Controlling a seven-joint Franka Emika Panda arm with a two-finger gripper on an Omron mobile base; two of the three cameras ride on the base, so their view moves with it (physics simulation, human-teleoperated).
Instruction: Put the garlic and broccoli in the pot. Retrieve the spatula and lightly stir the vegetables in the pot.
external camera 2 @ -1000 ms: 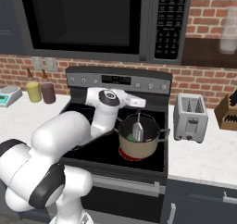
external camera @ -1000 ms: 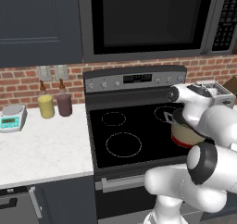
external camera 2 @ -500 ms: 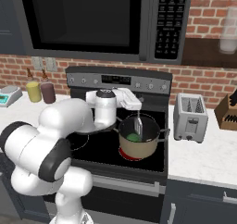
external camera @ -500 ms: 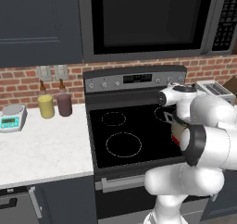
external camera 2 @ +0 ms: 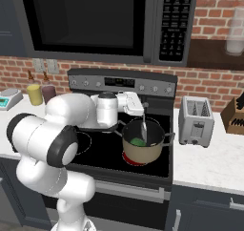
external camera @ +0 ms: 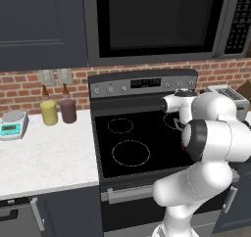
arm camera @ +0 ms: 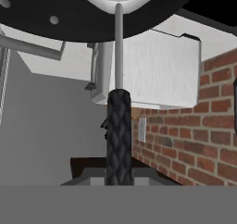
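Gripper (external camera 2: 141,109) pinching the black-handled silver spatula (external camera 2: 143,126) above the round tan pot (external camera 2: 142,146) on the stove's right burner, head dipped beside the green broccoli floret (external camera 2: 138,141). Best now: small, slow circles, handle near upright, blade off the wall.

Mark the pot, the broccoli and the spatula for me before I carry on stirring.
pot (external camera 2: 141,153): right base view, on its tan outer wall.
broccoli (external camera 2: 138,142): right base view, on the green floret inside the pot.
spatula (arm camera: 119,140): hand view, on its black textured handle.
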